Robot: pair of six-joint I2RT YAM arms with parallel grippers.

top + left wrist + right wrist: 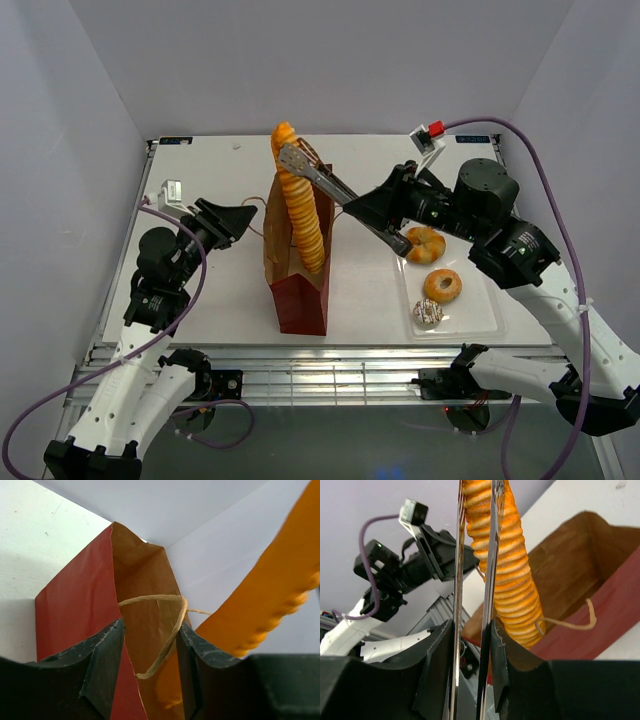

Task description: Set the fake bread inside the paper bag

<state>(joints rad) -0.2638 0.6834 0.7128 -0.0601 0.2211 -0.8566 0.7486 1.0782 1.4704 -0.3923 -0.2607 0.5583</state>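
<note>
The right gripper is clamped on metal tongs pinching the long ridged golden-orange loaf, its lower end at the mouth of the tall brown paper bag mid-bench. The left gripper sits open at a twine handle. Lower the loaf straight, clear of the twine handle.

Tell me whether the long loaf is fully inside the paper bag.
No, the long loaf, held by the tongs, mostly sticks up above the mouth of the paper bag.
</note>
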